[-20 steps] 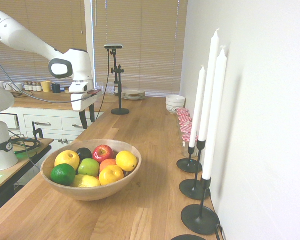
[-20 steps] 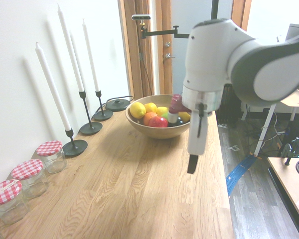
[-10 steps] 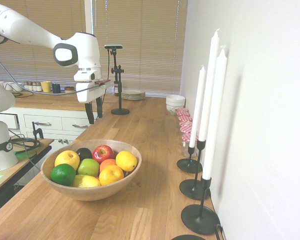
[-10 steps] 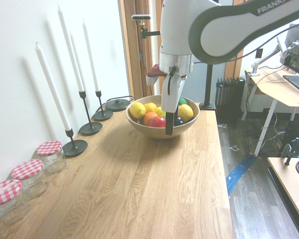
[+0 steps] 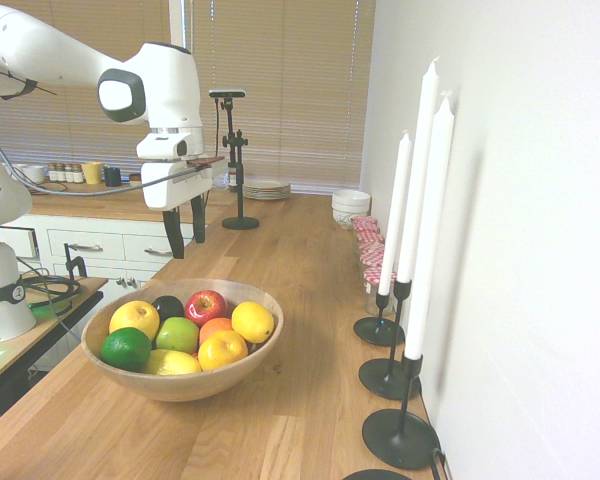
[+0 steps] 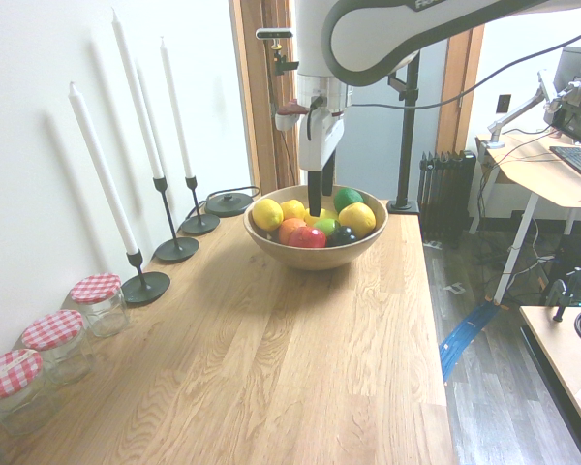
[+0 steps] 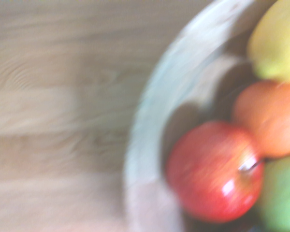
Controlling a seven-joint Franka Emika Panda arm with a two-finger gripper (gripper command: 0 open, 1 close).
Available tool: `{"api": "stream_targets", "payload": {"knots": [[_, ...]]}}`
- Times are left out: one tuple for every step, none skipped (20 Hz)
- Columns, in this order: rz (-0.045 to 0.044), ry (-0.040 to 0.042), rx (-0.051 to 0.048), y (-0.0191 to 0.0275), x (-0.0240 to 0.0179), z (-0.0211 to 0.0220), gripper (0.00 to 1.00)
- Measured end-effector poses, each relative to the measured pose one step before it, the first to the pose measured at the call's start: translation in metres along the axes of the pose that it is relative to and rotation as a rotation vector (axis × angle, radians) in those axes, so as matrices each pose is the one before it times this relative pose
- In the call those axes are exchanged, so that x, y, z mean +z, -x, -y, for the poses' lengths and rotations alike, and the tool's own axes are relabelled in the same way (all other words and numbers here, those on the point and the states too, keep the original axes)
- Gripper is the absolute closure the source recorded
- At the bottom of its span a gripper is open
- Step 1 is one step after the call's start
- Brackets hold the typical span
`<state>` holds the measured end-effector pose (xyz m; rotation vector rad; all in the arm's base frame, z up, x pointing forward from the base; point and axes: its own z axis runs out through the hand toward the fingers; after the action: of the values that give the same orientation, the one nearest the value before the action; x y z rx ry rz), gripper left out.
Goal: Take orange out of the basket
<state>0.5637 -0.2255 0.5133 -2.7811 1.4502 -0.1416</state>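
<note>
The orange (image 5: 215, 327) is small and reddish-orange. It lies in the middle of the wooden basket (image 5: 190, 384), between a red apple (image 5: 206, 305), a green apple (image 5: 178, 334) and a larger yellow-orange fruit (image 5: 222, 350). It also shows as the orange (image 6: 290, 230) beside the red apple (image 6: 308, 237) in the basket (image 6: 315, 256), and blurred in the wrist view as the orange (image 7: 268, 123) next to the red apple (image 7: 212, 171) and basket rim (image 7: 150, 121). My gripper (image 5: 185, 232) hangs open and holds nothing, above the basket's rim on the red apple's side; in the second exterior view the gripper (image 6: 315, 201) stands over the fruit.
The basket also holds a lemon (image 5: 252, 322), a lime (image 5: 125, 348), a yellow apple (image 5: 134, 318) and a dark fruit (image 5: 167, 305). Tall white candles (image 5: 417, 200) in black holders line the wall. Red-lidded jars (image 6: 99, 302) stand further along it.
The arm has swung along the table to the basket and now hangs over its rim. The gripper stays open and holds nothing throughout.
</note>
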Motion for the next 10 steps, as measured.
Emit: {"api": "stream_targets", "payload": {"knots": [[0.00227,0.00074,0.00784,-0.01116,0.0042,-0.00084,0.0],[0.00272,0.00129,0.0044,-0.0113,0.00414,-0.00113,0.0],[0.00491,0.00006,0.00753,-0.01073,0.0049,-0.00122,0.0],[0.00387,-0.00177,0.00732,-0.01076,0.00412,-0.00114,0.0],[0.00224,-0.00066,0.00507,-0.00968,0.00266,-0.00069,0.0],[0.00541,-0.00042,0.00366,-0.0084,0.00282,0.00049,0.0],[0.006,0.0004,0.00355,-0.0076,0.00322,0.00089,0.0],[0.00403,0.00096,0.00201,-0.00635,0.00289,0.00203,0.0],[0.00379,0.00361,0.00017,-0.00448,0.00263,0.00301,0.0],[0.0038,0.00324,-0.00033,-0.00372,0.00299,0.00335,0.0]]}}
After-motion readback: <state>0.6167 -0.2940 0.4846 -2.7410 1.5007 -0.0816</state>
